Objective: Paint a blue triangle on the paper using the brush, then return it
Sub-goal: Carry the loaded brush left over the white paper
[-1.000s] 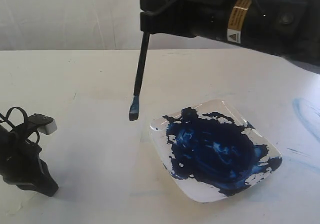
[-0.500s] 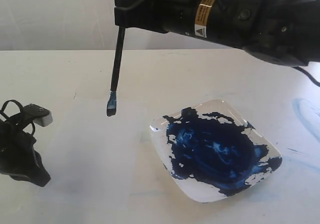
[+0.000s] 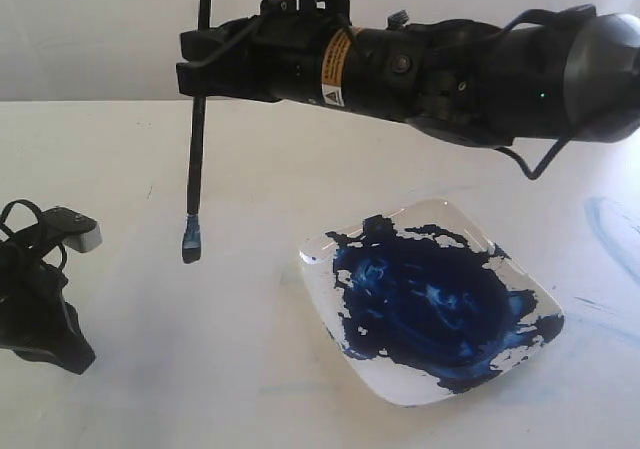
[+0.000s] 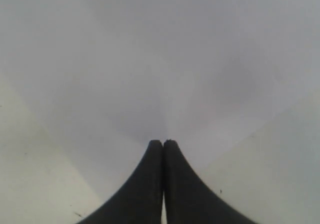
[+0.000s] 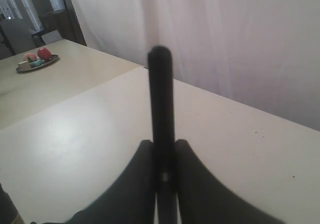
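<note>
Nearest me, the black left gripper (image 3: 40, 299) sits low on the table at the near left, its jaws pressed together on nothing in the left wrist view, and it has hardly shifted over the last second; beside it to the right lies the clear square glass plate (image 3: 318, 269) with its big pool of dark-blue paint (image 3: 425, 299), untouched since the earlier frames. The plain white sheet of paper (image 3: 220, 314) spreads under all this, its edges barely separable from the off-white table, and I see no blue triangle on it yet. What has changed is the long black-handled paintbrush (image 3: 197, 139): a second ago its blue-loaded bristles hung just off the plate's left corner, and they have since travelled steadily left and a little lower, so they now hang well clear of the plate above bare paper, not touching it as far as I can judge. The black right gripper (image 3: 205, 64) reaches across the middle with its jaws clamped tight on the upper handle, holding the brush close to upright. I read this as loading done and the carry to the start point nearly over; the first stroke still needs a descent. Further right, a faint pale-blue smear (image 3: 610, 224) marks the table
</note>
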Action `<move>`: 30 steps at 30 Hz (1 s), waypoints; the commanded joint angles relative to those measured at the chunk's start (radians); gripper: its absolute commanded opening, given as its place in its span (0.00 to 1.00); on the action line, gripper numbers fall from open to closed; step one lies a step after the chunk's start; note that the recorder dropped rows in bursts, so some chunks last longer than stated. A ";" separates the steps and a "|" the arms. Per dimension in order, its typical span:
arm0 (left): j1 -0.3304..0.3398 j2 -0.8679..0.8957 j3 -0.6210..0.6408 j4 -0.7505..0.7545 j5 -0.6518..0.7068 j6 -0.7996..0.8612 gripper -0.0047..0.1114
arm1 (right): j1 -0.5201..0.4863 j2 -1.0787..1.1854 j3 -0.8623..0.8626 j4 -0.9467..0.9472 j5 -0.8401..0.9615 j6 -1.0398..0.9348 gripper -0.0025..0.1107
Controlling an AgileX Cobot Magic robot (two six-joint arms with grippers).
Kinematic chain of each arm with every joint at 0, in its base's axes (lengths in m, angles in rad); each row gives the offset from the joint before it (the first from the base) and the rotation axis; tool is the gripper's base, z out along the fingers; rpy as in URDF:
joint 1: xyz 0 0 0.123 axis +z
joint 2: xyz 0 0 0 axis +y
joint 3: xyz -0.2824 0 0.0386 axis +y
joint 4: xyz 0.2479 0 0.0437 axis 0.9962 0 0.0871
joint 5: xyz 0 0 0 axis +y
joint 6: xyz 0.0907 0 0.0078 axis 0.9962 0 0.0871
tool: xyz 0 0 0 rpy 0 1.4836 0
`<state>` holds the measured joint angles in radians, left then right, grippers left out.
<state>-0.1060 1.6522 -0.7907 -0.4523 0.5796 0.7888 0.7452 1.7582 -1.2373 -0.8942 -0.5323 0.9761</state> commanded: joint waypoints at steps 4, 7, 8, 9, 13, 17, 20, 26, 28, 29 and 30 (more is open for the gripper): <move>0.004 -0.009 0.021 -0.002 0.007 -0.006 0.04 | 0.002 0.011 -0.033 0.004 0.014 -0.091 0.02; 0.004 -0.007 0.028 -0.002 -0.010 -0.006 0.04 | 0.002 0.011 -0.033 0.004 0.014 -0.120 0.02; 0.004 -0.007 0.028 -0.002 -0.010 -0.006 0.04 | 0.002 0.011 -0.033 0.004 0.014 -0.120 0.02; 0.004 -0.007 0.028 -0.002 -0.010 -0.006 0.04 | 0.002 0.011 -0.033 0.004 0.014 -0.120 0.02; 0.004 -0.007 0.028 -0.002 -0.010 -0.006 0.04 | 0.002 0.024 -0.035 0.004 0.010 -0.120 0.02; 0.004 -0.005 0.037 -0.002 -0.010 -0.006 0.04 | 0.002 0.050 -0.048 0.007 -0.028 -0.120 0.02; 0.004 -0.006 0.057 -0.002 -0.032 -0.004 0.04 | 0.002 0.069 -0.059 0.007 -0.081 -0.120 0.02; 0.004 -0.006 0.062 -0.002 -0.043 -0.004 0.04 | 0.002 0.078 -0.067 0.010 -0.083 -0.120 0.02; 0.004 -0.006 0.062 -0.002 -0.047 -0.004 0.04 | 0.002 0.078 -0.067 0.010 -0.083 -0.120 0.02; 0.004 -0.006 0.062 -0.002 -0.047 -0.004 0.04 | 0.002 0.080 -0.067 0.010 -0.083 -0.120 0.02; 0.004 -0.006 0.062 -0.002 -0.049 -0.004 0.04 | 0.002 0.080 -0.067 0.010 -0.083 -0.120 0.02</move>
<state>-0.1060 1.6522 -0.7358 -0.4496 0.5183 0.7888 0.7452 1.8390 -1.2969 -0.8942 -0.6036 0.8690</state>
